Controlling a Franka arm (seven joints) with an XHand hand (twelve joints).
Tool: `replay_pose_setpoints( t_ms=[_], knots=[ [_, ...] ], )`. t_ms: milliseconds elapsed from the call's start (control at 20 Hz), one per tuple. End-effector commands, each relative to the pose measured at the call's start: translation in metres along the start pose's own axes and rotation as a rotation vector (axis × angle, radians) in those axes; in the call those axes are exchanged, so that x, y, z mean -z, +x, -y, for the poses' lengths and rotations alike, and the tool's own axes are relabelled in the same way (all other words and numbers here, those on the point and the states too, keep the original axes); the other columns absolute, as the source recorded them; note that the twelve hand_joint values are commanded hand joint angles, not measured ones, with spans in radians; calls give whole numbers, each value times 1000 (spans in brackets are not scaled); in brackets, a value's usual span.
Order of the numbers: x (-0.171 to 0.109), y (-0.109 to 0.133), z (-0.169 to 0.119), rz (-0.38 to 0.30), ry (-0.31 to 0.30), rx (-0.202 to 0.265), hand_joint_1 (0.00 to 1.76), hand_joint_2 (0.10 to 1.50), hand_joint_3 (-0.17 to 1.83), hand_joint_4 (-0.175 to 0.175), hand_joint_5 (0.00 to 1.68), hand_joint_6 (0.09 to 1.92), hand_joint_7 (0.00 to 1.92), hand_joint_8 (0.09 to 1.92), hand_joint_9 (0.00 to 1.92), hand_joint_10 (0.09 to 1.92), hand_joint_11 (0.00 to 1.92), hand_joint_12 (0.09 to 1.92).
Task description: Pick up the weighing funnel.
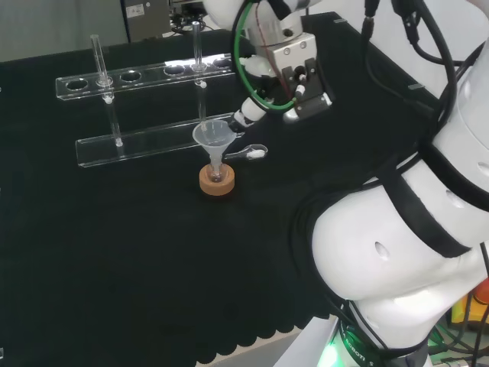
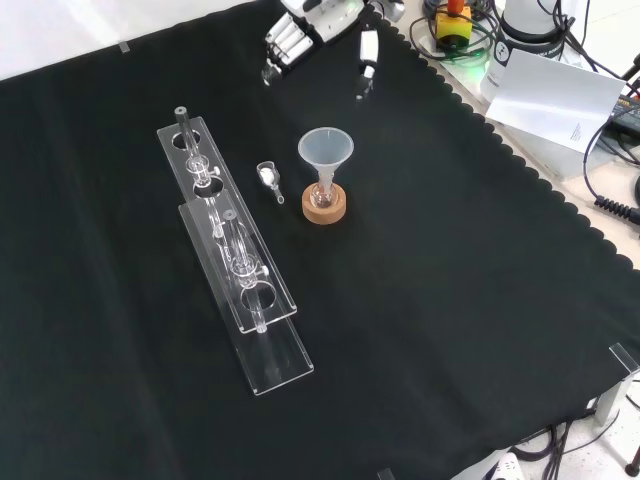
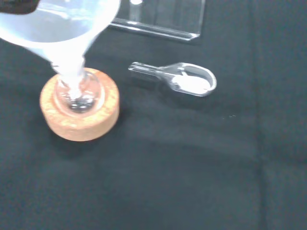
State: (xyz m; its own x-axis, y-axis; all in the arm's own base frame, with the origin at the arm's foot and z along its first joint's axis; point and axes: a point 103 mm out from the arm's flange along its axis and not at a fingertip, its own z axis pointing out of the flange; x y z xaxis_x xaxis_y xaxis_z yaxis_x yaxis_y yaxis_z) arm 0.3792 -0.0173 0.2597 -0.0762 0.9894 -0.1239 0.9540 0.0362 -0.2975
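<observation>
The weighing funnel (image 1: 253,153) is a small clear scoop with a short stem. It lies flat on the black cloth, just right of the big funnel in the head view. Seen from the wrist, the weighing funnel (image 3: 184,80) holds a little white powder in its bowl. From the front, the weighing funnel (image 2: 268,177) rests between the rack and the cork ring. The hand (image 2: 305,25) hovers at the top edge of the front view, open, fingers and thumb spread, holding nothing. In the head view the hand (image 1: 250,112) hangs above the scoop, apart from it.
The big funnel (image 2: 325,150) stands mouth up in a small flask on a cork ring (image 2: 326,207), close to the scoop. A clear tube rack (image 2: 240,270) with a few glass tubes runs along the scoop's other side. The arm's white links (image 1: 397,229) are at the head view's right.
</observation>
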Motion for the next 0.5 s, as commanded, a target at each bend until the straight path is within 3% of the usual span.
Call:
replay_pose_setpoints(
  t_ms=[50, 400, 500],
  knots=[
    [-8, -23, 7, -11, 13, -23, 584, 691, 299, -79, 150, 87, 55, 619, 237, 744, 179, 1389],
    [-21, -42, -7, -31, 30, -35, 721, 704, 369, -78, 204, 87, 118, 674, 326, 727, 216, 1372],
    [-28, -49, -15, -48, 35, -13, 785, 670, 484, -76, 248, 87, 184, 679, 389, 691, 245, 1361]
  ],
)
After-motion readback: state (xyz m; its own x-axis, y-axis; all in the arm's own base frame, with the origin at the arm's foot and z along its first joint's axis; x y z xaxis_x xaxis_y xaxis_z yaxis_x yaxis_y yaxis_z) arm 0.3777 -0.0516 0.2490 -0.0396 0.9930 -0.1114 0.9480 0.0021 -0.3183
